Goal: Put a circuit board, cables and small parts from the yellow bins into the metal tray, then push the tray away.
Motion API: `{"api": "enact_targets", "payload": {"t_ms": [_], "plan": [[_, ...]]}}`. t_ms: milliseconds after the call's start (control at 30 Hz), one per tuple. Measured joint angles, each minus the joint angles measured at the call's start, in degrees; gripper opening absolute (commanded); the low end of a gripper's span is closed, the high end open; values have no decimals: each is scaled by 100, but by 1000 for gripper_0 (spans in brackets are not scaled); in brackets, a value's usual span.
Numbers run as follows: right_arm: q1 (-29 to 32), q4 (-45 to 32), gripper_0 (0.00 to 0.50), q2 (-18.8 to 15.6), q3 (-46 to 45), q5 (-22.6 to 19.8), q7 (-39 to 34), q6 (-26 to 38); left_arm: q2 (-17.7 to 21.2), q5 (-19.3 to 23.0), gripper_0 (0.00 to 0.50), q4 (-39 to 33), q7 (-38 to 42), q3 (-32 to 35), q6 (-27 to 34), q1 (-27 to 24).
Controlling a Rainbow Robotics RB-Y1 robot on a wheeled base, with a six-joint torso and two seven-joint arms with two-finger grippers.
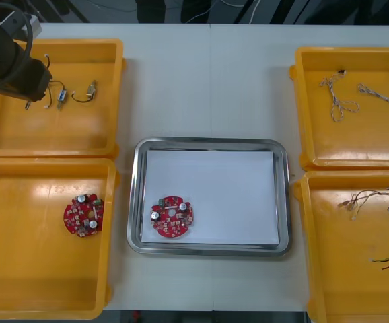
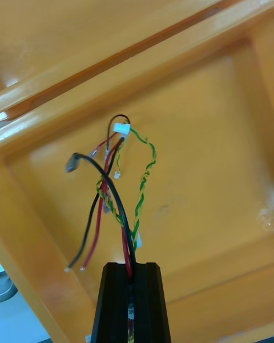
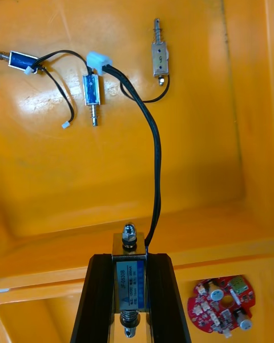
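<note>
Nearest me, the left gripper is clamping a small metal part between its fingers above the far left bin, the part's black cable trailing to a white plug there; my left arm is hiding that bin's corner. One board is lying in the tray. The right gripper is pinching red and black cables over a right bin; I'm not managing to tell which.
</note>
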Motion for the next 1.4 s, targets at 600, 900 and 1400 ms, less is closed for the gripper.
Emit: {"api": "enact_targets", "payload": {"t_ms": [600,900,1400], "plan": [[-1,-33,0,-924,-362,-1464,-2,0,-425,-1,0,-643,1084,-341,39,1],[-1,-33,0,-1375,-518,-1953,-3,0,-637,-22,0,-734,1682,-416,50,1],[-16,-33,0,-1635,-553,-2107,-3,0,-754,-152,0,-778,1682,-422,53,1]]}}
